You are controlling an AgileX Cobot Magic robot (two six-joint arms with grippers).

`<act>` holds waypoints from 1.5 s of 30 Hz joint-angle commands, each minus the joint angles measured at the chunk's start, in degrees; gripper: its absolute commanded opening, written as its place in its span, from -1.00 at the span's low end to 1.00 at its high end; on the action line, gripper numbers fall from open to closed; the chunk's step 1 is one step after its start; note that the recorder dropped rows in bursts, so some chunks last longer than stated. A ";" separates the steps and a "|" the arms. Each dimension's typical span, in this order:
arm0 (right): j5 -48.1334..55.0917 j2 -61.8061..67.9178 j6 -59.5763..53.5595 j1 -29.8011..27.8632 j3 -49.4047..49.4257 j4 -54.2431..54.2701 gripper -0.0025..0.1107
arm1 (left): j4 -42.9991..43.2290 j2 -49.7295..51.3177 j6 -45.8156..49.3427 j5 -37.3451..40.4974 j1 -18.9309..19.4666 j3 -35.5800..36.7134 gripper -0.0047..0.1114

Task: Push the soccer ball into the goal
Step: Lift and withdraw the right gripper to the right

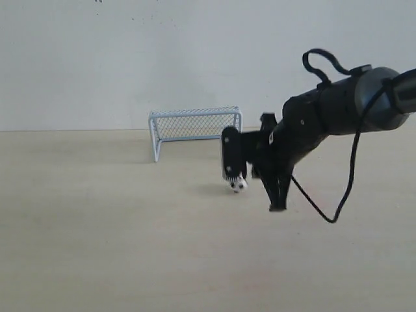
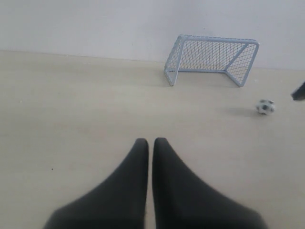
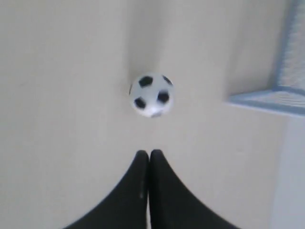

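The soccer ball (image 1: 238, 185) is tiny and white with black patches, and it rests on the pale wooden table in front of the goal's right post. The goal (image 1: 195, 126) stands at the back by the wall, pale blue frame with pale mesh, its mouth facing the table. My right gripper (image 1: 277, 207) points down just right of the ball, shut and holding nothing. The right wrist view has the ball (image 3: 152, 95) a short gap ahead of the gripper tips (image 3: 148, 152), with a goal corner (image 3: 279, 99) off to one side. My left gripper (image 2: 150, 140) is shut and empty, far from the ball (image 2: 265, 107) and the goal (image 2: 212, 59).
The tabletop (image 1: 97, 221) is bare light wood, backed by a white wall (image 1: 130, 58). A black cable (image 1: 338, 208) loops down from the right arm. A dark piece of the right arm (image 2: 299, 90) shows at the edge of the left wrist view.
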 commanded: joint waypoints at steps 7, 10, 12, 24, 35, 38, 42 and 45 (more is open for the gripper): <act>2.59 -7.43 5.85 -0.11 -0.15 0.02 -0.96 | 0.18 -0.19 0.29 -0.17 0.17 0.20 -0.84; 4.90 -8.10 14.86 -0.11 -0.15 -0.26 -0.96 | 0.18 -0.19 0.29 -0.17 0.17 0.20 -0.84; 6.61 -8.72 23.98 -0.11 -0.15 -0.58 -0.96 | 0.18 -0.19 0.29 -0.17 0.17 0.20 -0.84; 26.24 -12.76 53.66 -5.51 -0.02 -1.82 -0.96 | 0.18 -0.19 0.29 -0.17 0.17 0.20 -0.84; 33.52 -19.96 69.05 -10.07 3.48 -2.08 -0.96 | 0.18 -0.19 0.29 -0.17 0.17 0.20 -0.84; 33.55 -20.09 69.05 -10.07 3.48 -1.97 -0.96 | 0.18 -0.19 0.29 -0.17 0.17 0.20 -0.84; 33.33 -19.96 69.05 -10.07 3.48 -1.97 -0.96 | 0.18 -0.19 0.29 -0.17 0.17 0.20 -0.84; 33.22 -19.96 69.05 -10.07 3.48 -2.08 -0.96 | 0.18 -0.19 0.29 -0.17 0.17 0.20 -0.84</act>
